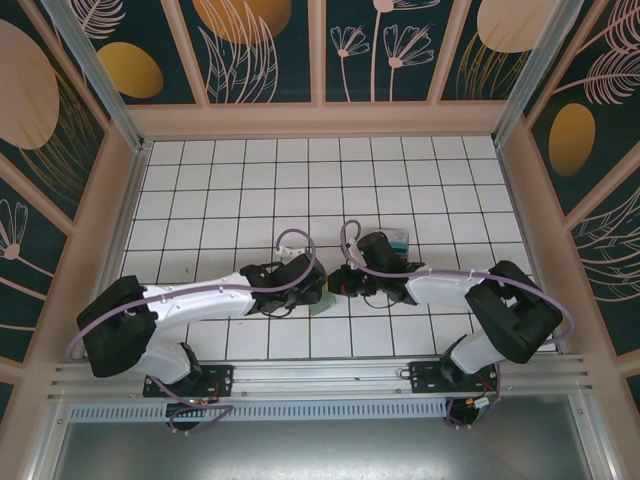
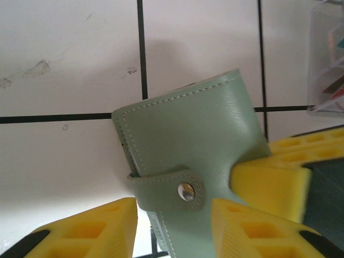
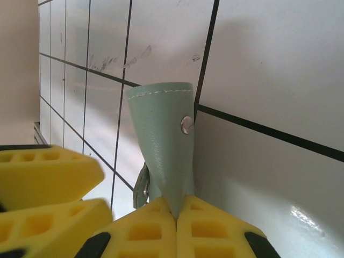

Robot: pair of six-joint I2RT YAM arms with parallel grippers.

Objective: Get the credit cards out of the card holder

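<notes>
**Left wrist view**
- Card holder [image 2: 188, 145]: sage green with pale stitching, folded shut, its strap fastened by a metal snap [image 2: 186, 191]. It sits askew over a dark grout line of the white tiled counter [image 2: 64, 54].
- Left jaws: parted, with one yellow pad [image 2: 91, 231] on each side of the holder's near end. That pad stands clear, a strip of counter showing between it and the holder. The other pad lies against the holder's edge. Nothing is clamped.
- Right jaws: their yellow pads [image 2: 279, 172] meet the holder's far side edge.
- Clear container [image 2: 328, 64]: at the frame's upper corner and blurred. Red and teal show inside it.

**Right wrist view**
- Right jaws: closed on the card holder, both pads pinching its edge. The holder rises from the pinch, seen narrow, and the snap shows near its rounded end.
- Left jaws: their yellow pads stand close by at the side.

**Top external view**
- Both arms reach inward and meet over the near middle of the counter. The holder is largely hidden beneath them.
- Clear container [image 1: 400, 240]: small, with teal and red inside, just behind the right wrist, apart from the holder.
</notes>
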